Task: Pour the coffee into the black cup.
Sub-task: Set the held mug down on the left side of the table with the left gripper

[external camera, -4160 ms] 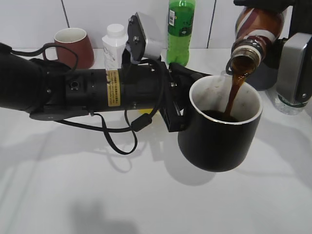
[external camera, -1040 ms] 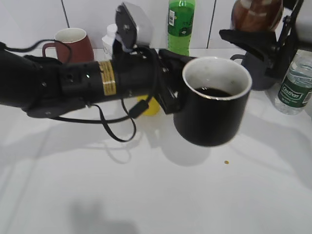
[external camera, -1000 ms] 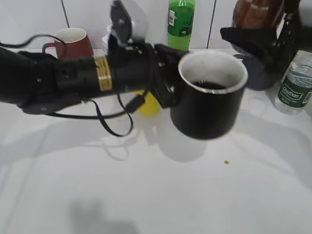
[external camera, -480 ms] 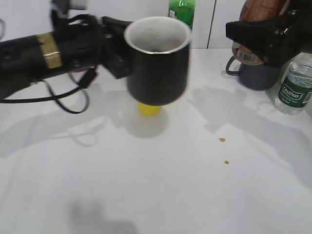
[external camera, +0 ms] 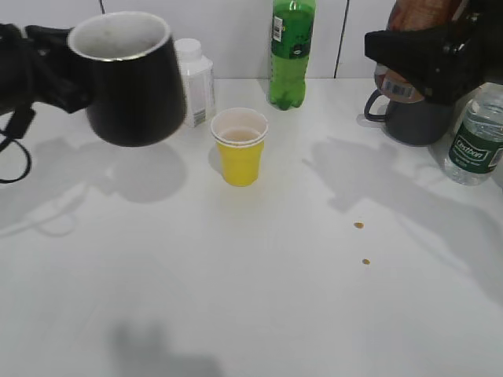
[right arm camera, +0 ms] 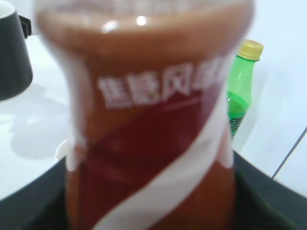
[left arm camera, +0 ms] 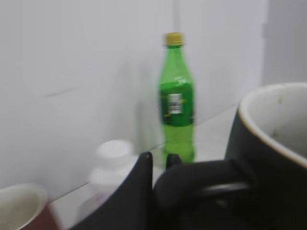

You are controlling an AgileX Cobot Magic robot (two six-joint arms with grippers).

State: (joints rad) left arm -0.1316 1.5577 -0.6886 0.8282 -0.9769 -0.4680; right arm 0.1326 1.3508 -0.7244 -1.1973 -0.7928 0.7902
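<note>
The black cup [external camera: 130, 82] hangs upright above the table at the far left, its white rim up. My left gripper [external camera: 43, 63] is shut on its black loop handle [left arm camera: 201, 179]; the cup's body shows at the right of the left wrist view [left arm camera: 268, 153]. The coffee bottle [right arm camera: 148, 120], brown with a red and white label, fills the right wrist view. My right gripper [external camera: 424, 55] is shut on it at the top right, above the dark grey mug [external camera: 413, 118]. The bottle's neck is out of view.
A yellow paper cup [external camera: 240, 145] stands mid-table. A white pill bottle [external camera: 195, 82] and a green soda bottle [external camera: 291, 51] stand at the back wall. A clear water bottle [external camera: 475, 137] stands at the right edge. Two small brown drops [external camera: 358, 225] lie on the white table.
My left arm has carried the black cup from the middle to the far left, uncovering the yellow cup and the pill bottle. The right gripper with the bottle has stayed nearly still.
</note>
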